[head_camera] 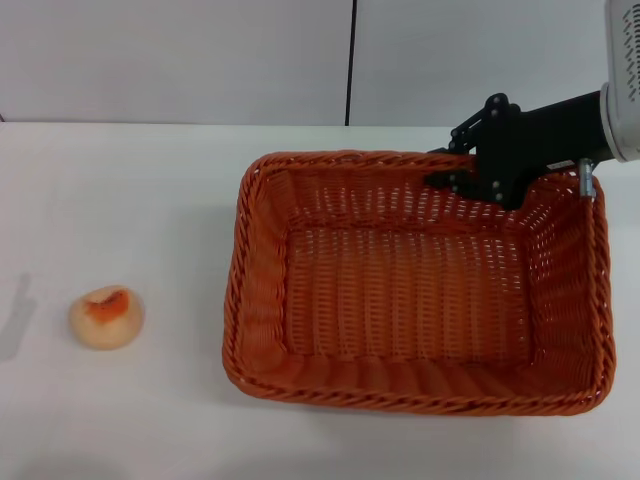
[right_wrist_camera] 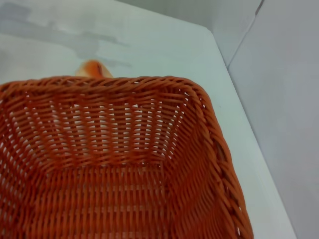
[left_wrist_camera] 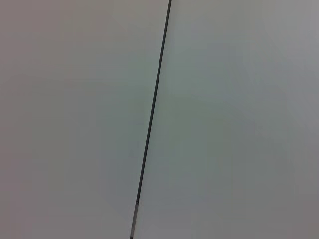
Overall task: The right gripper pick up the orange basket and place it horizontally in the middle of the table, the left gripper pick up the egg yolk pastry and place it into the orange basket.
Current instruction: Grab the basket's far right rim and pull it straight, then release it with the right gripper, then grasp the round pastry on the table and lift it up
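Observation:
The orange basket (head_camera: 415, 285) lies lengthwise on the white table (head_camera: 120, 190), right of centre, and it holds nothing. My right gripper (head_camera: 447, 163) reaches in from the right at the basket's far rim near the back right corner, one finger on each side of the rim with a gap between them. The right wrist view looks down into the orange basket (right_wrist_camera: 114, 164). The egg yolk pastry (head_camera: 107, 317) sits alone on the table to the basket's left, and the pastry (right_wrist_camera: 93, 68) peeks over the basket's end rim in that wrist view. My left gripper is out of view.
A pale wall with a dark vertical seam (head_camera: 351, 60) stands behind the table; the left wrist view shows only that wall and seam (left_wrist_camera: 152, 109). A faint shadow (head_camera: 15, 320) falls on the table at the far left.

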Motion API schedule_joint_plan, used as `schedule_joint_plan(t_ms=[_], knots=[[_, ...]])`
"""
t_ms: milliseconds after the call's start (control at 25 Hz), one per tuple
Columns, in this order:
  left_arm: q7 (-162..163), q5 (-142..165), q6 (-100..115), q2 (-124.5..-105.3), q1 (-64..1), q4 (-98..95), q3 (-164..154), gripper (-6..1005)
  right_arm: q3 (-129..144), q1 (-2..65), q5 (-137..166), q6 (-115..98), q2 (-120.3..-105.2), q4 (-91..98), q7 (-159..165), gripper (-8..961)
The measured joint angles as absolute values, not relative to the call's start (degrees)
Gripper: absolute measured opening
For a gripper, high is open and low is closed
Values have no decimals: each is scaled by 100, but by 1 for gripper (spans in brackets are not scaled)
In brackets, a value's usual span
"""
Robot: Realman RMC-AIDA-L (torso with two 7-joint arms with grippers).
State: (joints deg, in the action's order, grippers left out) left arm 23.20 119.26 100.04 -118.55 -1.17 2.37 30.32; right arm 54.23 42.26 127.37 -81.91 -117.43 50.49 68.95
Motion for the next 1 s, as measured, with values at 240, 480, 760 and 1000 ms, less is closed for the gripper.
schedule_joint_plan(t_ms=[240,480,760,1000], knots=[[2320,11926,9986,-11847,-168,237,3032,712,5458,4178,12686,-7934,-11806,5116,6815,254],[2320,11924,9961,-11847,-187,217,3032,709,5458,4025,12258,-7839,-11862,5196,6493,343],[2341,11929,9988,-11806,-225,-15,2753,705,5370,3547,11244,-7842,-11884,5578,6818,424],[2957,11927,10015,-11783,-546,-1062,1484,701,5368,2291,8945,-7847,-11891,5738,6980,431]])
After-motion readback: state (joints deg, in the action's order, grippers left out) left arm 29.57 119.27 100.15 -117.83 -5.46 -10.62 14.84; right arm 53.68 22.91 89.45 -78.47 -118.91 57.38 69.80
